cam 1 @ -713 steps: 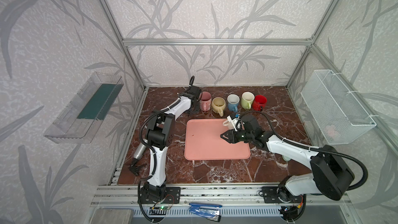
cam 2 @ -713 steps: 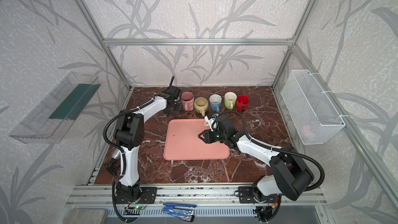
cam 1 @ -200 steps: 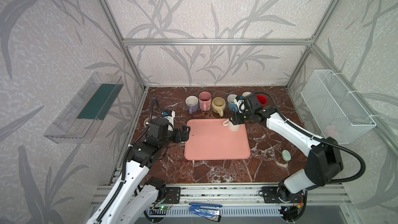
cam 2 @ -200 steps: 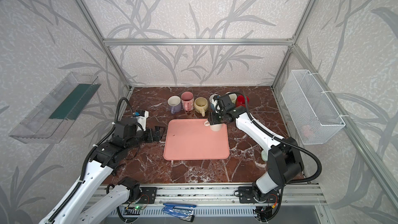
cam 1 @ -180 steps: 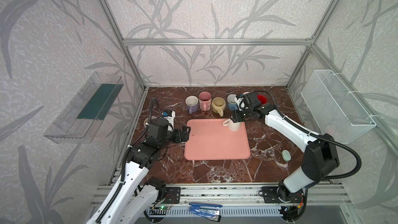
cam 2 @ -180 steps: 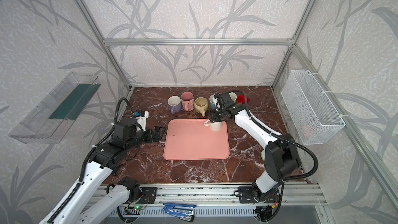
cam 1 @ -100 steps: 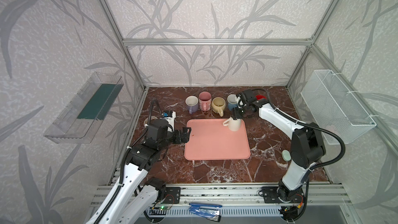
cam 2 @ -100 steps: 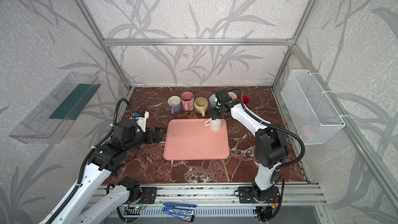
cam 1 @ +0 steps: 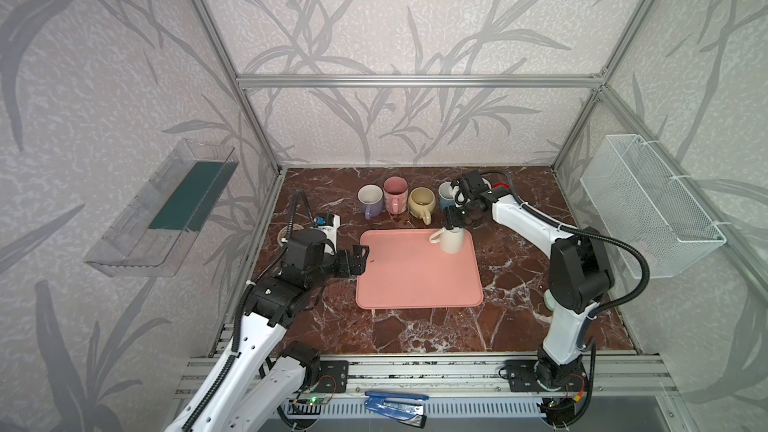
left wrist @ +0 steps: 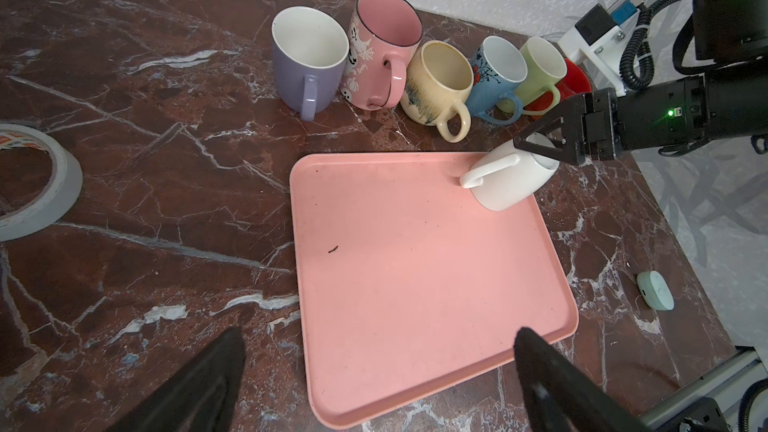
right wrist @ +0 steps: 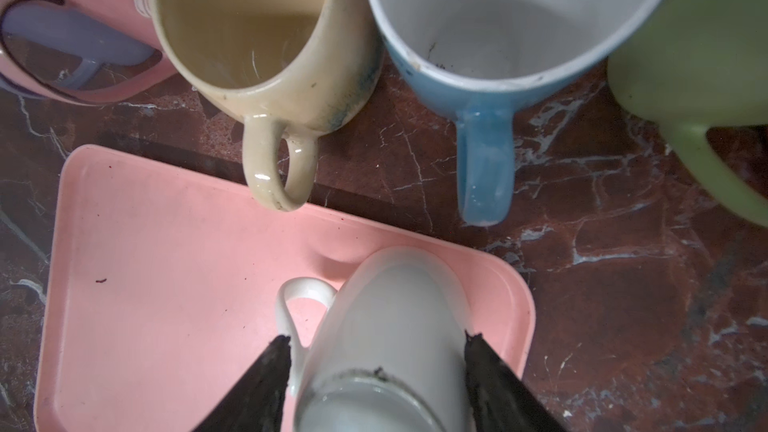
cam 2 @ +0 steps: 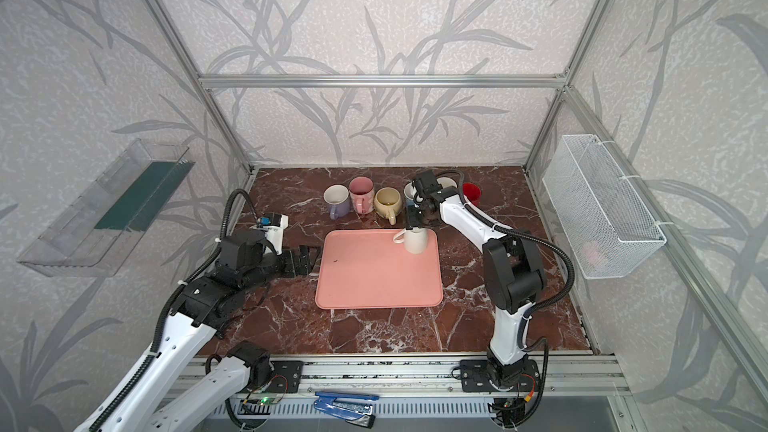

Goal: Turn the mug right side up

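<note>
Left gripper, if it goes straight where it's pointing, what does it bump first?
Probably the pink tray: the open left gripper points at its nearest edge. Height is hard to judge, so it might skim over instead.

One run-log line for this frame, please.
white mug: upside down, pink tray far-right corner | right gripper: jaws straddle its base, grip unclear | left gripper: open, empty, beside tray
</note>
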{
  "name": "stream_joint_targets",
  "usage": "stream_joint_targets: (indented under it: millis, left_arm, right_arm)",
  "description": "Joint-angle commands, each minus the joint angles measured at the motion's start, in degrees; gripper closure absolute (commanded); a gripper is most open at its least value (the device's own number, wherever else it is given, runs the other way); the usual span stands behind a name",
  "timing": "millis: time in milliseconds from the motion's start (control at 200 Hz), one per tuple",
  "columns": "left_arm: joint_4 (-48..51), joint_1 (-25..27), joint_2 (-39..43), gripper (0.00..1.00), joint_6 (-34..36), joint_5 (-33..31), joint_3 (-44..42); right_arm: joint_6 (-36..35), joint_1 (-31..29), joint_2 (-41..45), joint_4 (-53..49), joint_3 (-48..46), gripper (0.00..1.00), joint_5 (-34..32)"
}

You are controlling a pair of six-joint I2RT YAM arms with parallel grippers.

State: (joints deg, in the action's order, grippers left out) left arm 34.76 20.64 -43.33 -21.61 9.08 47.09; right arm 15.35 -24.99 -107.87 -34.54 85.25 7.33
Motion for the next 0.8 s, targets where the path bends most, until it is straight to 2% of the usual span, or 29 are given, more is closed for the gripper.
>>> stream_joint_targets:
  millis: [0, 600, 795]
  left_arm:
    - [0.42, 0.27, -0.16, 0.02, 0.95, -0.08, -0.39]
    - [0.38, 0.26, -1.20, 0.02, 0.86, -0.25, -0.52]
    - [0.22, 0.23, -3.02, 0.03, 0.86, -0.08, -0.23]
  right_arm:
    - [-0.33, -1.30, 0.78, 0.22, -1.21, 0.34, 1.89]
    - [0.35, -8.77, 2.22, 3.58, -4.68, 0.34, 4.22]
    - [0.30, -9.21, 2.92, 4.21, -5.02, 0.34, 4.16]
